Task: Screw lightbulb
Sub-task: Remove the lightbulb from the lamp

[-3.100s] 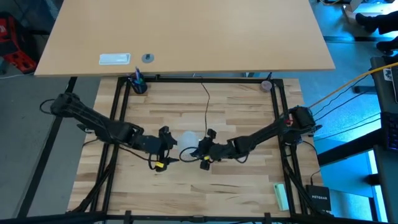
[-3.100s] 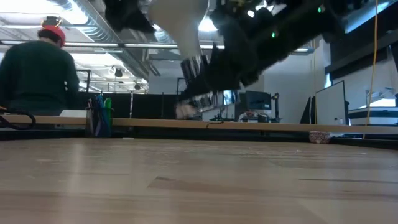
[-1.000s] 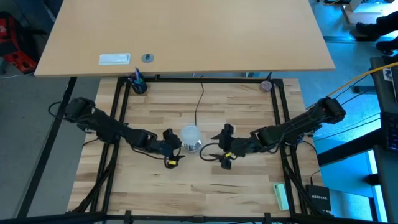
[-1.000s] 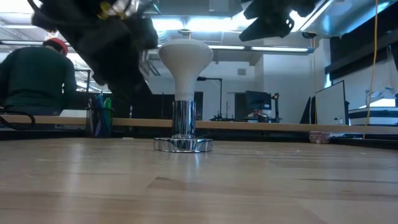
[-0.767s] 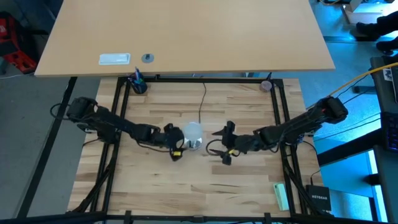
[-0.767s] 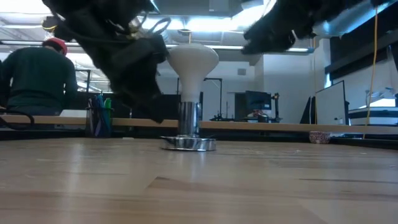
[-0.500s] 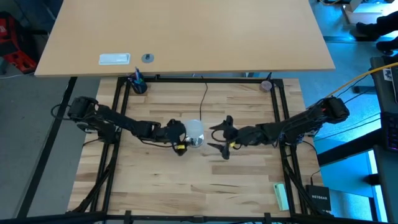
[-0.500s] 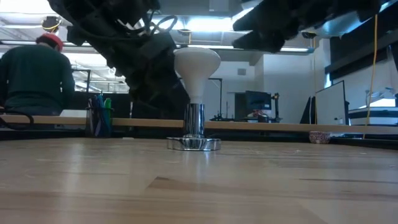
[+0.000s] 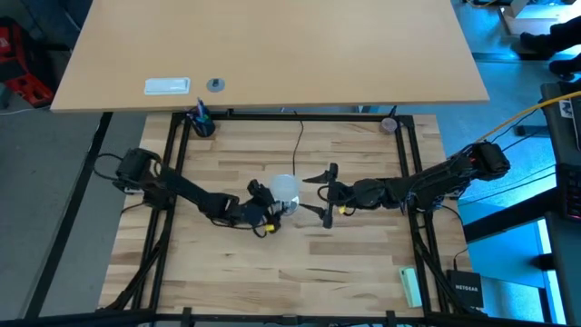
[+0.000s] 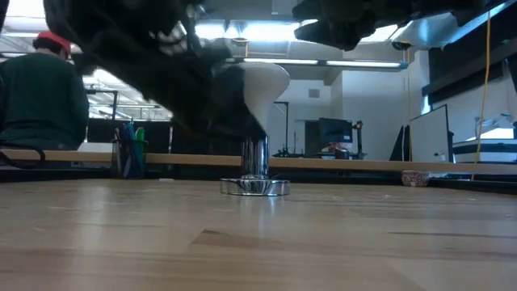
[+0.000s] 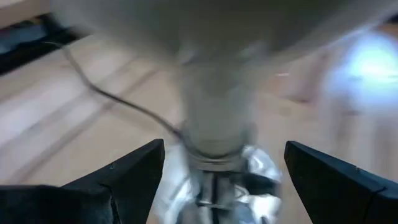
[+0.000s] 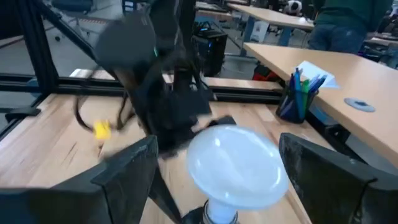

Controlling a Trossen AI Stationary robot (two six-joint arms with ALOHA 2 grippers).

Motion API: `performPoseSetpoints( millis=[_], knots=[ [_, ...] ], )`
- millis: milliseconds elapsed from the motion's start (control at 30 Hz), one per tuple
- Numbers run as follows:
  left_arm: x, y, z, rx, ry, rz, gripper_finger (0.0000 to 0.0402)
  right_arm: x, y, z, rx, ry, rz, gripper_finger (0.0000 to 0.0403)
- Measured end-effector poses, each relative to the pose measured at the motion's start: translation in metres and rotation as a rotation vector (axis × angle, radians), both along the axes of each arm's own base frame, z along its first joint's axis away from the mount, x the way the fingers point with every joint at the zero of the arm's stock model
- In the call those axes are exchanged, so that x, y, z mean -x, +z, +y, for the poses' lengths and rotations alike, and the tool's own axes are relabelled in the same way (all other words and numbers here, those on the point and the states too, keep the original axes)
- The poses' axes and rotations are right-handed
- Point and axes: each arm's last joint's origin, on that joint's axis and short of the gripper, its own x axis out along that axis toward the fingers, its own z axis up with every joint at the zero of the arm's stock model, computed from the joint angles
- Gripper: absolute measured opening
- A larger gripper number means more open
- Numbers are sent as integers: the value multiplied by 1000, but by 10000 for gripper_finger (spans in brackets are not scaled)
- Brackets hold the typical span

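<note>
Now both open claws, left [image 9: 272, 215] and right [image 9: 325, 193], have closed in around the lightbulb [image 9: 286, 188].

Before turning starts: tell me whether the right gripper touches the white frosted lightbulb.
Apart. The right wrist view shows the right gripper's open fingers flanking the white frosted lightbulb with gaps either side.

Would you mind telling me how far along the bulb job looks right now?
Done: the lightbulb stands upright in the silver socket on the table. In hand: the open left gripper is at the socket stem, the open right gripper faces the globe. Left: any tightening; seating cannot be judged.
</note>
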Motion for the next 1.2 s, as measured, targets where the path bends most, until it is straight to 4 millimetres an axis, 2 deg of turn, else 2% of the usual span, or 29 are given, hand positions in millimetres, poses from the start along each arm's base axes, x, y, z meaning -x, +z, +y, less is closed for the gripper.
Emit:
performPoseSetpoints(
  millis=[200, 300, 533, 700, 1000, 1200],
  knots=[
    [-6, -35, 8, -9, 94, 20, 321, -1, 0, -7, -2, -17, 4, 337],
    [-10, -45, 8, -31, 131, -23, 321, -1, -1, -6, -4, -17, 6, 337],
    [-21, -45, 14, -116, 99, -124, 321, -1, -1, -4, -12, 30, 9, 337],
    [-23, -47, 26, -119, 119, -108, 321, -1, -4, -2, -27, 113, 38, 337],
    [-22, -51, 32, -80, 147, -92, 321, 0, -8, -1, -46, 143, 85, 337],
    [-24, -52, 42, -54, 123, -89, 293, 0, -8, -1, -46, 141, 86, 337]
  ],
)
